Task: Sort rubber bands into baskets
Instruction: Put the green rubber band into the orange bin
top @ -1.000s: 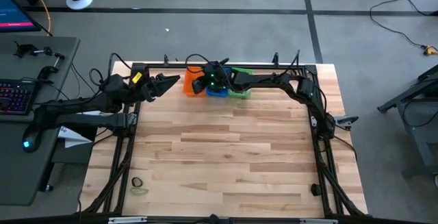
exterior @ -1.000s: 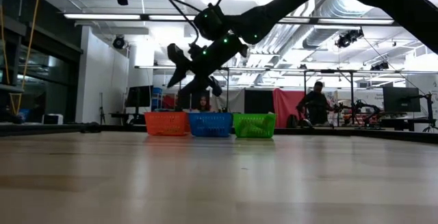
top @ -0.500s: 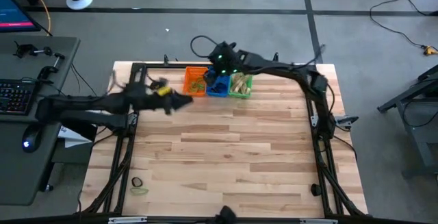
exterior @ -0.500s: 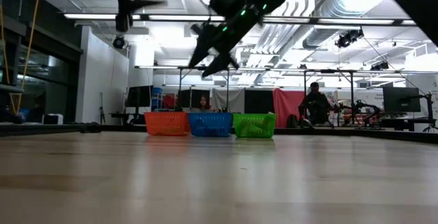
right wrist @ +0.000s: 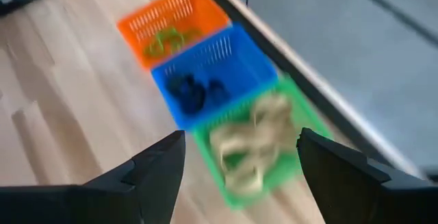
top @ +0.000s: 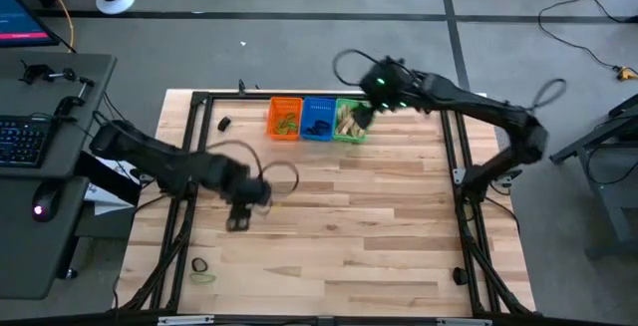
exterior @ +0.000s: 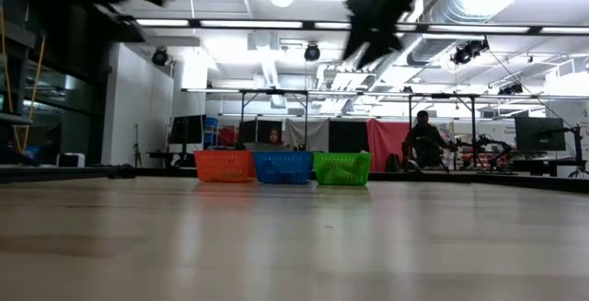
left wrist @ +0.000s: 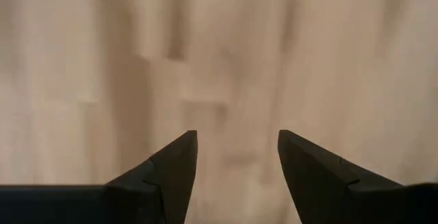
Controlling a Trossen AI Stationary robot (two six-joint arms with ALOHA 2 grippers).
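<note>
Three baskets stand in a row at the table's far edge: orange [top: 285, 118], blue [top: 318, 119], green [top: 348, 120]. In the right wrist view the orange basket [right wrist: 171, 22] holds green bands, the blue one [right wrist: 205, 70] black bands, and the green one [right wrist: 260, 148] tan bands. My right gripper [right wrist: 239, 133] is open and empty, raised above the green basket's right side [top: 361, 117]. My left gripper [left wrist: 237, 136] is open and empty over bare wood at the table's left middle [top: 239, 216]. A black band [top: 199, 264] and a green band [top: 204, 278] lie near the front left corner.
A small black band-like thing [top: 224, 124] lies on the table left of the orange basket. A dark metal frame [top: 454, 166] runs along the table's sides. The baskets show in the low view [exterior: 282, 167] with a person [exterior: 425, 140] far behind. Bare wood fills the table's middle and right.
My left gripper has swung from beside the orange basket toward the table's near edge, out over the left middle of the table. My right gripper has risen from over the blue basket and drawn toward the right, uncovering the baskets.
</note>
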